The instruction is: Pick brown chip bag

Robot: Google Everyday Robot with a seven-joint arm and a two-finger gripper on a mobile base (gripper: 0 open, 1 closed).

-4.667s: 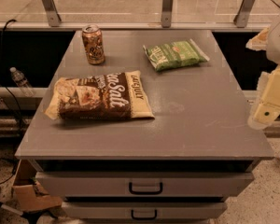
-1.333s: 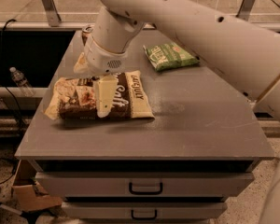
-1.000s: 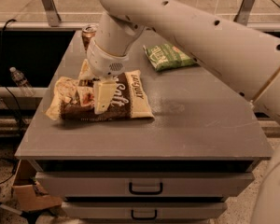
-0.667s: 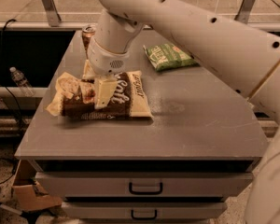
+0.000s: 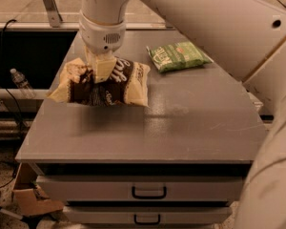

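The brown chip bag [image 5: 109, 87] is dark brown with cream-yellow ends. It hangs crumpled above the left part of the grey table top [image 5: 181, 123], with its shadow on the surface below. My gripper [image 5: 99, 69] comes straight down from the white arm and is shut on the bag's upper middle. One cream finger [image 5: 104, 66] shows in front of the bag; the other is hidden behind it.
A green snack bag [image 5: 177, 56] lies at the back right of the table. The drink can is hidden behind the arm. My big white arm [image 5: 219, 27] crosses the upper right. Drawers [image 5: 148, 192] sit below the table's front edge. A plastic bottle [image 5: 21, 82] is at left.
The gripper came down on the bag, closed on it and has lifted it off the table; the bag is now crumpled and hanging.
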